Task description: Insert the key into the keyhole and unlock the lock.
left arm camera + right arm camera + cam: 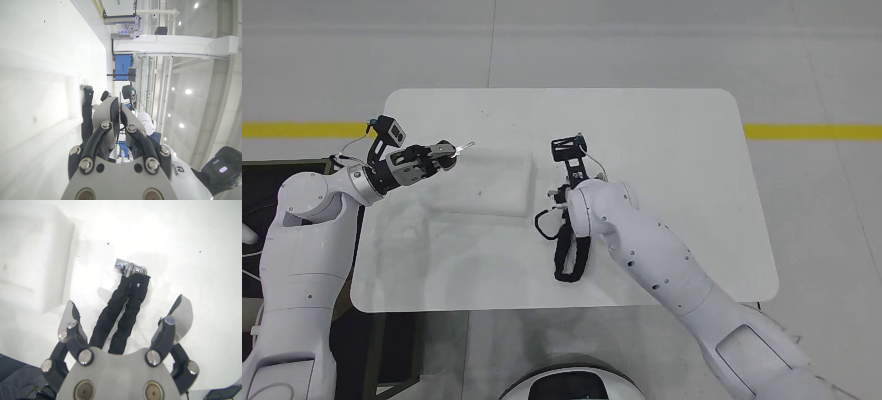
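Key (pixel 466 147) sits pinched between the pads of our left gripper (pixel 447 151), its blade sticking out past the fingertips and pointing toward the table's right edge. We hold it in the air over the table (pixel 672 200), toward the far left corner, above the left end of a white block (pixel 482 185). The lock (pixel 130 269) lies flat near the middle of the table, just beside the side of the block that faces the right edge. It is a metal head with two black fabric-covered strands running back toward the near edge. The head's round keyhole end (pixel 119 265) faces the block. Our right gripper (pixel 126 300) hangs over those strands with its jaws spread wide, one finger on either side of them. Its fingertips do not touch the table. Key and lock are well apart, with most of the block between them.
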Available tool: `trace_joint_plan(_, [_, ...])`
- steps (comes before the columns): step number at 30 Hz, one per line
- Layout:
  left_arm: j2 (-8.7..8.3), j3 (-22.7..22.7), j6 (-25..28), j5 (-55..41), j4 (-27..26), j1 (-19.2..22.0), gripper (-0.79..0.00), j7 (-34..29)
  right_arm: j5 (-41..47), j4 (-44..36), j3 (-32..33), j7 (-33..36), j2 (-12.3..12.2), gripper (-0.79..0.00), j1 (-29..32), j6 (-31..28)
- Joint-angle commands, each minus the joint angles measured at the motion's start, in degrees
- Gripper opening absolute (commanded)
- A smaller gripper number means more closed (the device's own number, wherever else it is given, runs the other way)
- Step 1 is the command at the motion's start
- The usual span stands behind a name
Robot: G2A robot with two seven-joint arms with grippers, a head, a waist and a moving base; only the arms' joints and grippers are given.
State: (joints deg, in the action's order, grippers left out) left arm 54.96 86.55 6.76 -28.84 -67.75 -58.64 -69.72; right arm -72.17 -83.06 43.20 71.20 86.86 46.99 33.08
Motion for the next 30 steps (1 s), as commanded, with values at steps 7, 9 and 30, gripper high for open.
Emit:
trace_joint_plan(7, [0.0, 0.0, 0.0, 0.0, 0.0, 0.0, -0.785, 0.0, -4.4, 4.8, 2.2, 0.5, 4.2, -0.249, 0.0, -0.7])
trace_joint_plan(9, [0.0, 0.0, 0.0, 0.0, 0.0, 0.0, -0.785, 0.0, -5.9, 5.8, 2.9, 0.4, 5.0, -0.256, 0.1, -1.1])
trace_joint_plan(30, [0.0, 0.0, 0.0, 0.0, 0.0, 0.0, -0.785, 0.0, -8.9, 0.9, 18.7, -4.2, 10.1, -0.785, 9.2, -11.8])
